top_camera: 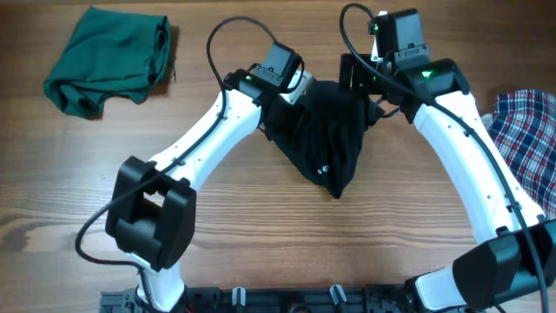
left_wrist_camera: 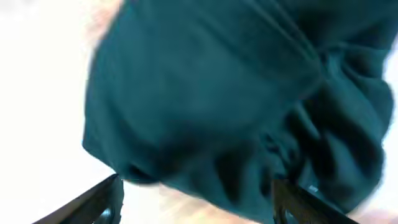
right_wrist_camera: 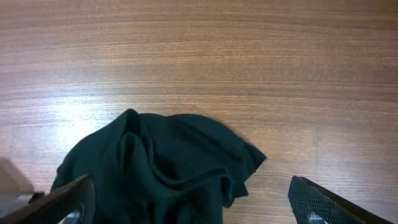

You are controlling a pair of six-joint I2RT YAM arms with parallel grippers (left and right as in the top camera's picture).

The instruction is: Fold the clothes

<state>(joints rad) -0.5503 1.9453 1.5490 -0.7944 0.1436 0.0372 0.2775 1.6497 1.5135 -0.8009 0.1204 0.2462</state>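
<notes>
Wood table | black garment lay bunched centre-frame | your left gripper and right gripper gaped wide | step looked like flattening; next needed edge grips

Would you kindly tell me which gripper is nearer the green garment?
Left. The left gripper is at the black garment, on the side toward the green garment; the right gripper is on the far side.

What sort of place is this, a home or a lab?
Probably a lab bench: wood-grain table, mounted left arm and right arm, loose clothes like the green garment and plaid cloth.
</notes>
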